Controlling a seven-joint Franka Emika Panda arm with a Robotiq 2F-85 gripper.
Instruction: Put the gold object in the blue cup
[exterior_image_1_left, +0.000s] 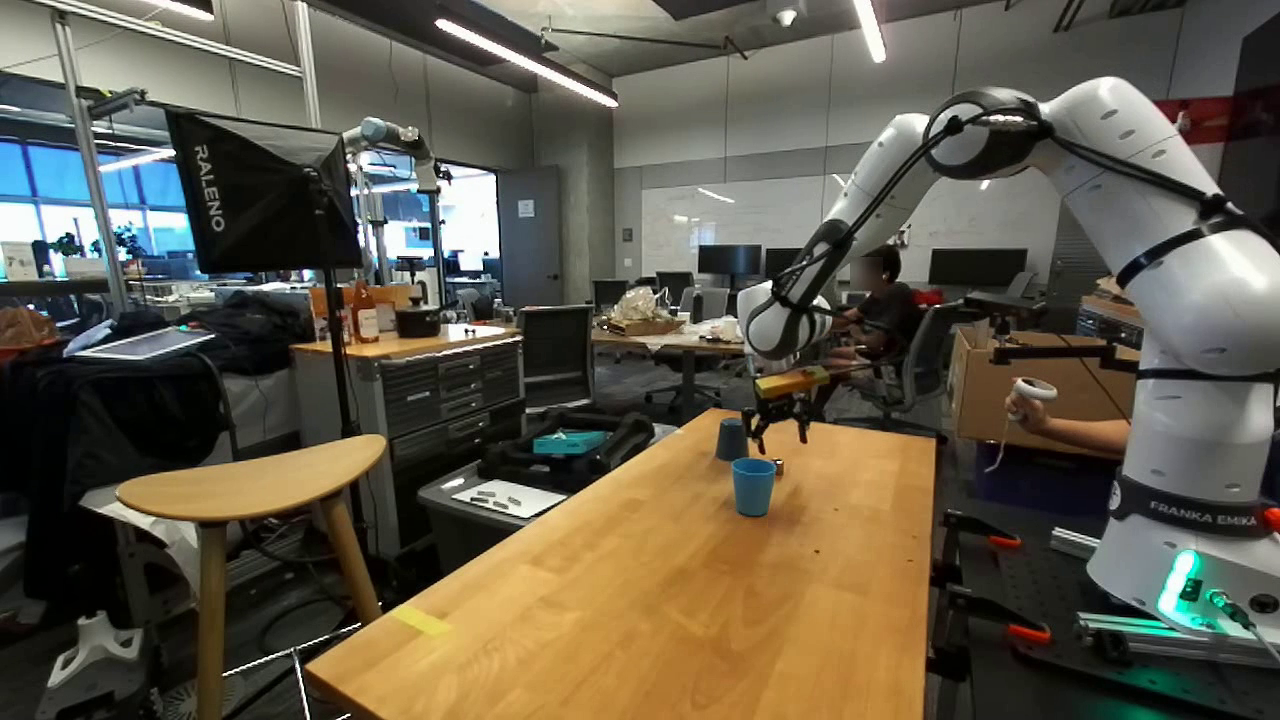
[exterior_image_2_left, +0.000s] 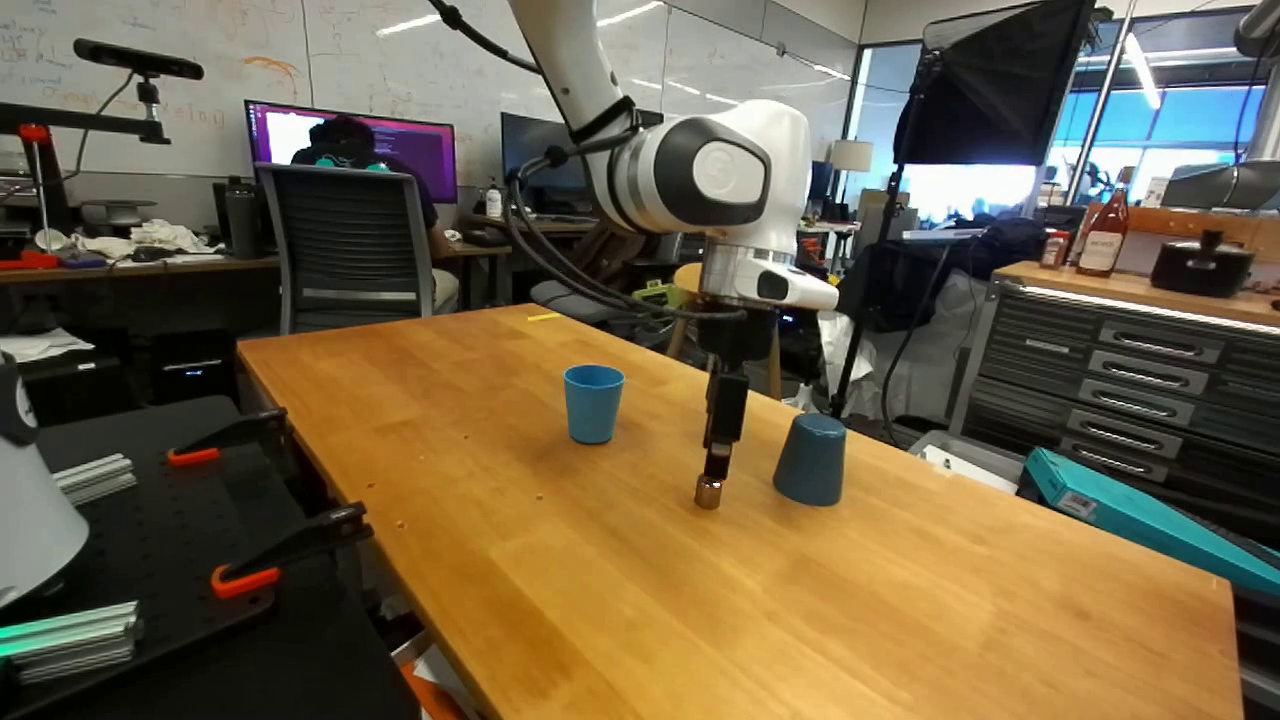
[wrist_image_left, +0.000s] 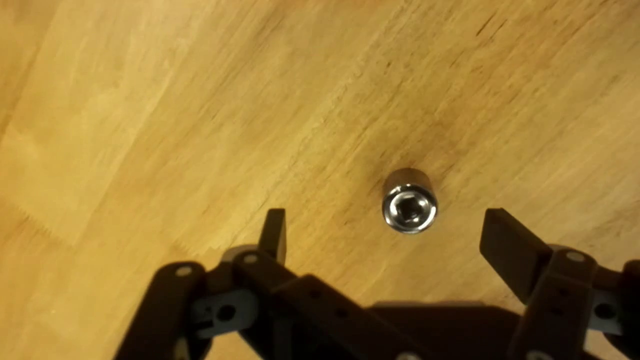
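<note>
"Robotiq gripper (wrist_image_left: 385, 215), spread: the coppery-gold metal cylinder (wrist_image_left: 410, 205) stands on the wooden table (exterior_image_2_left: 850, 600), framed between its fingers (wrist_image_left: 512, 255) in the wrist view."

"Off-centre, though. On closing, one finger could touch early and tip it."

"And the upright blue cup (exterior_image_1_left: 753, 487)?"

"Nearby; its rim seems to hide some of the cylinder in an exterior view. The cup's floor is hidden, fingertip height hard to judge."

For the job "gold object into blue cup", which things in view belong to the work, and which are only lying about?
Belong to the job:
gold object
upright cup
fingers, open

Only lying about:
upside-down cup
teal box
bottle
pot
</note>
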